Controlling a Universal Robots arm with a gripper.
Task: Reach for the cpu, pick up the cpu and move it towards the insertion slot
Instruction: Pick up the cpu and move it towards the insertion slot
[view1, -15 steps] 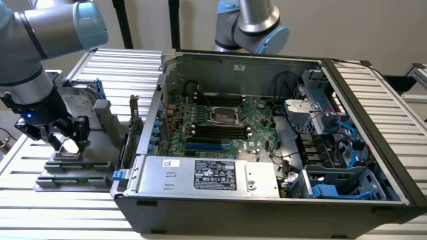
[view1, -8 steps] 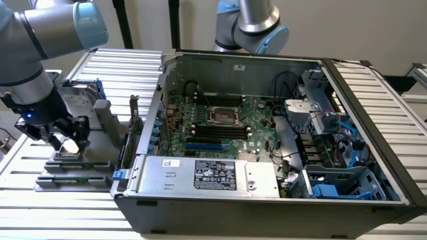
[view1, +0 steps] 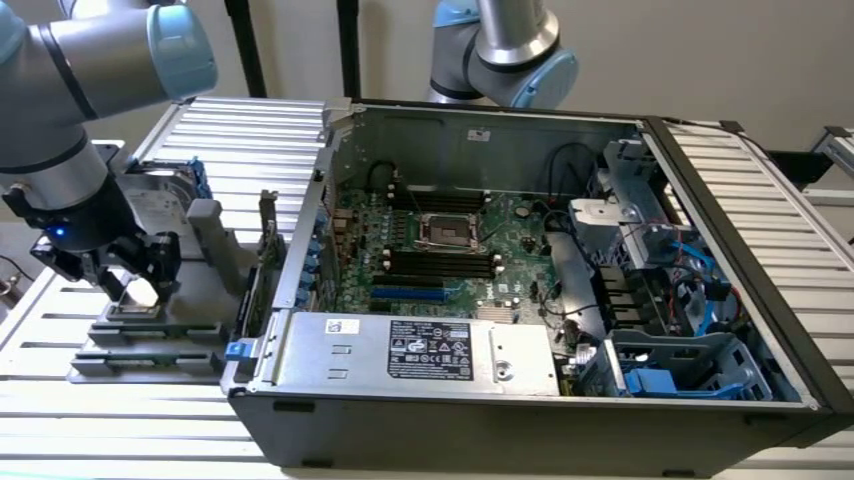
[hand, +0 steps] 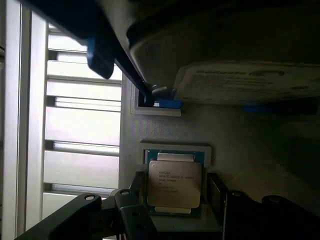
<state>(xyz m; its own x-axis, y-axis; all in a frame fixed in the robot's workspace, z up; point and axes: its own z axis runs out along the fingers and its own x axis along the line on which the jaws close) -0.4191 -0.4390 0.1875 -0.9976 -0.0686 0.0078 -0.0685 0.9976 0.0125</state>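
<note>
Poised astride the cpu (view1: 138, 292) at nine o'clock of the exterior view, not yet clamped.

Largest first: slatted table (view1: 80, 420) under everything; open computer case (view1: 534, 410) laid on its side from centre out to three o'clock, seemingly to face the motherboard (view1: 521, 265) upward for access from above. At nine o'clock, arm (view1: 74, 150) bent down over a grey fixture (view1: 147, 338) just beside the case wall, probably to keep the carry short. Near the board's centre, insertion slot (view1: 447, 232), silver-framed and dark-centred, well apart from the chip. Then the gripper (view1: 127, 272), lowered with jaws spread, fingers (hand: 215, 192) flanking opposite edges, likely to pinch the sides and spare the top. Smallest, the cpu (hand: 175, 184), flat in the fixture's pale-framed recess, label up, not lifted.
</note>
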